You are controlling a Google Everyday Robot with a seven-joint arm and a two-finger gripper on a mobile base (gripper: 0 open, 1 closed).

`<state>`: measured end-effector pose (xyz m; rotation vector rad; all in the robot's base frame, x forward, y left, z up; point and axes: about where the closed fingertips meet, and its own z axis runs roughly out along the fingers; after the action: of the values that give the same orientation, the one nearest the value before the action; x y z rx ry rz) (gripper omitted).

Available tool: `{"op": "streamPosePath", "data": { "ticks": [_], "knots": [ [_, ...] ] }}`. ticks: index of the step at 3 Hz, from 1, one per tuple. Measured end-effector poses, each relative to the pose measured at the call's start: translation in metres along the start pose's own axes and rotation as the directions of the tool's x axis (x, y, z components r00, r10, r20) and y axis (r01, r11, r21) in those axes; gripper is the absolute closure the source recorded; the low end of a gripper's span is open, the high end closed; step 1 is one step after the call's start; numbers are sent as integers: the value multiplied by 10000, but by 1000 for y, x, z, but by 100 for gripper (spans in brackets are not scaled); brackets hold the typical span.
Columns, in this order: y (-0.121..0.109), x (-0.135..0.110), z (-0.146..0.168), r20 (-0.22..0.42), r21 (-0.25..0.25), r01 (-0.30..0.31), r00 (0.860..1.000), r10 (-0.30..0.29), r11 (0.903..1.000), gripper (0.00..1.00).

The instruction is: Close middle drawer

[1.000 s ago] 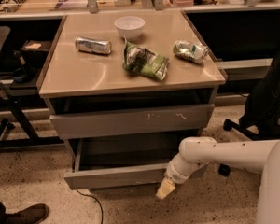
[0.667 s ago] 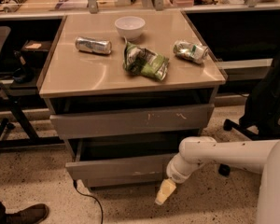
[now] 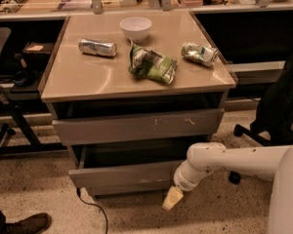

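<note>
The middle drawer (image 3: 122, 175) is the lower, plain grey one. It stands partly pulled out under the scratched drawer front (image 3: 136, 125), with a dark gap showing above its front. My gripper (image 3: 172, 199) hangs at the end of the white arm (image 3: 219, 161). It sits at the right end of the middle drawer's front, just below and in front of its lower corner. Its pale fingers are apart and hold nothing.
On the tabletop (image 3: 78, 79) lie a white bowl (image 3: 136, 27), a can (image 3: 97, 47), a green chip bag (image 3: 153, 65) and a crushed can (image 3: 199, 53). A black cable (image 3: 95, 208) runs on the floor. A shoe (image 3: 27, 223) is at bottom left, and a chair base (image 3: 249, 133) at right.
The middle drawer has slid a little way back into the cabinet. My gripper has stayed at its right end, shifting slightly with it.
</note>
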<state>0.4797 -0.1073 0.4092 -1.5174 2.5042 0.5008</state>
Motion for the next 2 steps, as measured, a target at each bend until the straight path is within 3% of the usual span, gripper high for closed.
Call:
{"op": "streamPosePath", "data": {
  "ticks": [2],
  "knots": [
    [-9, -11, 6, -175, 282, 211, 9996, -206, 9994, 66]
  ]
}}
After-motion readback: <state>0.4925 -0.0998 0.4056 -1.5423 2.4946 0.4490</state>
